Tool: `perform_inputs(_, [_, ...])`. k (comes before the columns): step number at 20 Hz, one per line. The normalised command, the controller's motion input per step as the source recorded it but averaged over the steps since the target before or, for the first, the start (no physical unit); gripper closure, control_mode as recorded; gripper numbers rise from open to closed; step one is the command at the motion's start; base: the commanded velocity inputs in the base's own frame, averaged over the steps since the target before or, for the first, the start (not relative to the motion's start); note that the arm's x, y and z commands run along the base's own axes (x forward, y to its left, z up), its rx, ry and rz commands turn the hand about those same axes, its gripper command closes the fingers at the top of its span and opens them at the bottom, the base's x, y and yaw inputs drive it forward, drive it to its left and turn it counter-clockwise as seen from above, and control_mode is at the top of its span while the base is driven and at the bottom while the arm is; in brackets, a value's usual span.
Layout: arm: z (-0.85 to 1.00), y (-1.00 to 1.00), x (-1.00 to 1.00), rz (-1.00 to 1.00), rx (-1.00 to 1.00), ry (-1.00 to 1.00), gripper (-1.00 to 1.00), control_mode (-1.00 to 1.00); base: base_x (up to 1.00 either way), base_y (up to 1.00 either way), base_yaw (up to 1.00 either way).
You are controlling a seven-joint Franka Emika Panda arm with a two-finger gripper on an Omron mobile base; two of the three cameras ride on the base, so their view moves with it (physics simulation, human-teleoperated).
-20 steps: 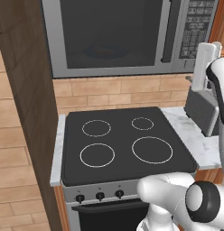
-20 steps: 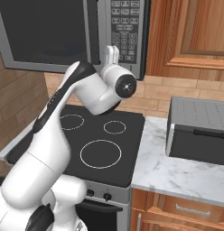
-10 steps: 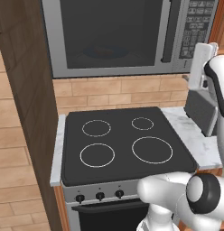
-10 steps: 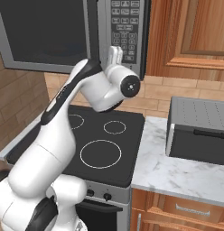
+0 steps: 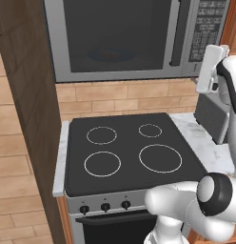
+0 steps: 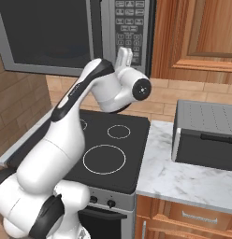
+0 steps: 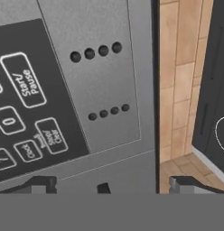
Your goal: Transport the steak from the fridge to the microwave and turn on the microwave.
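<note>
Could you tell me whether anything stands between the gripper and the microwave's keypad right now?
Nothing visible does. The open gripper faces the microwave at close range, and the hand view shows its keypad with the Start/Pause button unobstructed, off to one side of the fingertips.

A white marble worktop [image 6: 183, 179] runs right of the black four-ring stove [image 5: 129, 150]; a grey toaster oven [image 6: 206, 135] sits on it.
</note>
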Motion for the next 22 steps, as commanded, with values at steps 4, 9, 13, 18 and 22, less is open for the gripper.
perform_inputs(4, [0.0,-0.27,0.05,0.02,0.04,0.0,-1.0,-1.0,0.0,0.0,0.0])
perform_inputs(9, [-0.03,-0.21,0.09,0.02,0.02,0.0,-1.0,-1.0,0.0,0.0,0.0])
perform_inputs(13, [-0.06,-0.06,0.18,0.01,0.02,0.0,-1.0,-1.0,0.0,0.0,0.0])
perform_inputs(18, [-0.06,0.0,0.18,0.01,0.03,0.0,-1.0,-1.0,0.0,0.0,0.0])
perform_inputs(22, [-0.05,0.0,0.19,0.01,0.03,0.0,-1.0,-1.0,0.0,0.0,0.0])
